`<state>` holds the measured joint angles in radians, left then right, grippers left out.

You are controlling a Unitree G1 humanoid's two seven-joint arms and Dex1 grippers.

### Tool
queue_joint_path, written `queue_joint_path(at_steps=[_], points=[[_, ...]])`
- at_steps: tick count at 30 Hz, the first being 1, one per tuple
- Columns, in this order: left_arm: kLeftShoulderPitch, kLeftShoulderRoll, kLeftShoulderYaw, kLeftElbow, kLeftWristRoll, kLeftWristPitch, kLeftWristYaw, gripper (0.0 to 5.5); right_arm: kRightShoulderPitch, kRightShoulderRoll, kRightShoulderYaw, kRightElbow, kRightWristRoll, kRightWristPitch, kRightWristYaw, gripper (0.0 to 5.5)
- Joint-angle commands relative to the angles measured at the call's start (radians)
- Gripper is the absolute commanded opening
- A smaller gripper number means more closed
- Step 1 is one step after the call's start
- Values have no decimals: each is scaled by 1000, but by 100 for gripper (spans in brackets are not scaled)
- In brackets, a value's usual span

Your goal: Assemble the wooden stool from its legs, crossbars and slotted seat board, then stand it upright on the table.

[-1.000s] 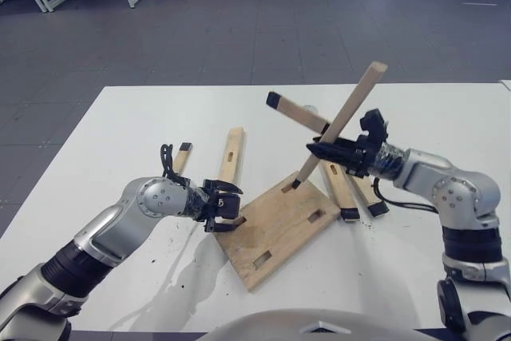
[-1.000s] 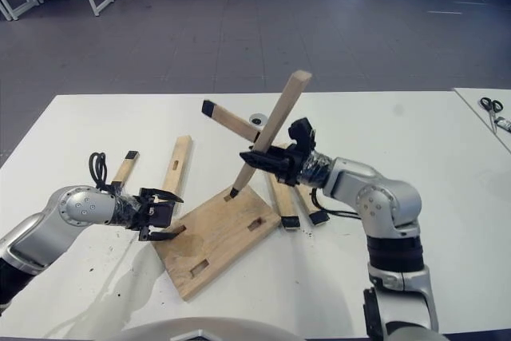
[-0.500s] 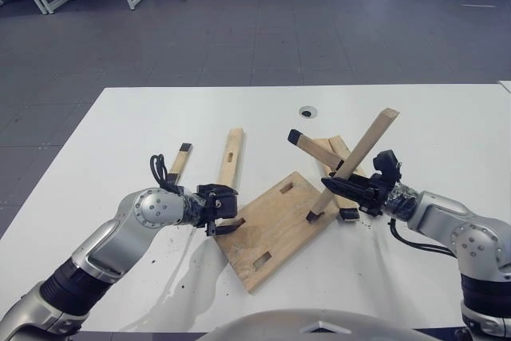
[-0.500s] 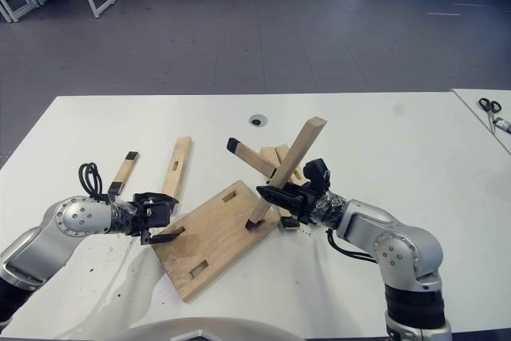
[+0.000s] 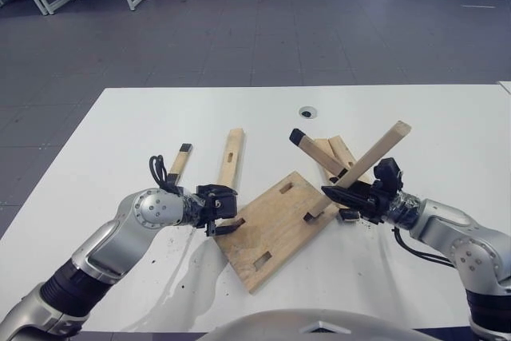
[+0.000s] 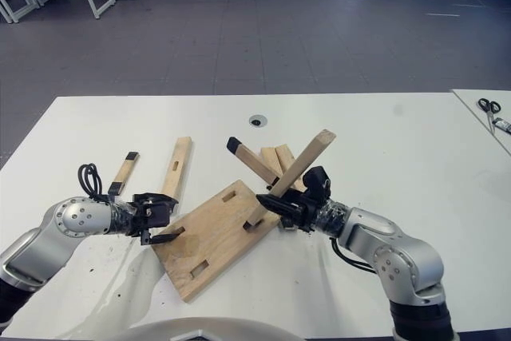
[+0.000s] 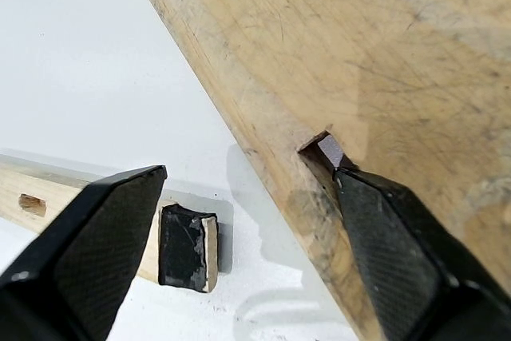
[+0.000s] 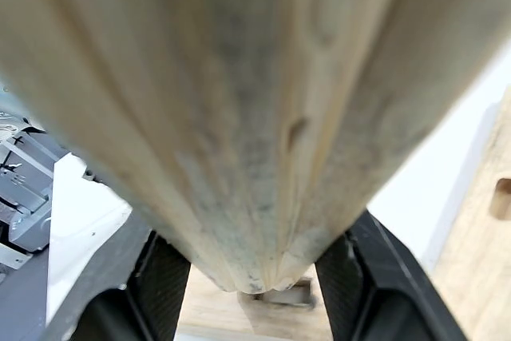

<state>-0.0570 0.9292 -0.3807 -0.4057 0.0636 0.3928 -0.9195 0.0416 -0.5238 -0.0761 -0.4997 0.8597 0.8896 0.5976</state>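
The slotted seat board (image 5: 271,233) lies flat near the table's front. My left gripper (image 5: 226,209) is open at the board's left corner, one finger in the slot there, the other off the board's edge. My right gripper (image 5: 342,195) is shut on a wooden leg (image 5: 369,159). The leg leans up to the right, its lower end at the slot (image 5: 310,215) on the board's right side. In the right wrist view the leg (image 8: 263,117) sits between the dark fingers (image 8: 164,277).
Several loose legs (image 5: 331,153) lie piled behind the board, and a crossbar with a black-capped end (image 5: 297,136) raised is joined to the held leg. A long crossbar (image 5: 231,156) and a short black-tipped piece (image 5: 180,159) lie to the left. A cable hole (image 5: 307,111) is at the back. Scissors (image 6: 489,105) lie far right.
The right gripper has come down and forward, carrying the leg from the board's far slot to its right-side slot and tilting it flatter. The black-capped crossbar joined to it came down with it. The left gripper barely moved.
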Motion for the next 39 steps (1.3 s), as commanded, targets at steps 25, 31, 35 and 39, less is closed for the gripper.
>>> queue_joint_path(at_steps=[25, 31, 35, 39], points=[[71, -95, -1, -45, -39, 218, 31, 390, -7, -34, 450, 355, -508, -271, 25, 203], [61, -131, 6, -58, -55, 260, 42, 390, -192, -49, 406, 544, -456, -298, 172, 203], [53, -149, 20, -60, -64, 278, 49, 390, -363, -41, 418, 585, -508, -434, 255, 203], [36, -154, 33, -51, -68, 288, 58, 390, -469, -19, 410, 644, -539, -520, 304, 203]])
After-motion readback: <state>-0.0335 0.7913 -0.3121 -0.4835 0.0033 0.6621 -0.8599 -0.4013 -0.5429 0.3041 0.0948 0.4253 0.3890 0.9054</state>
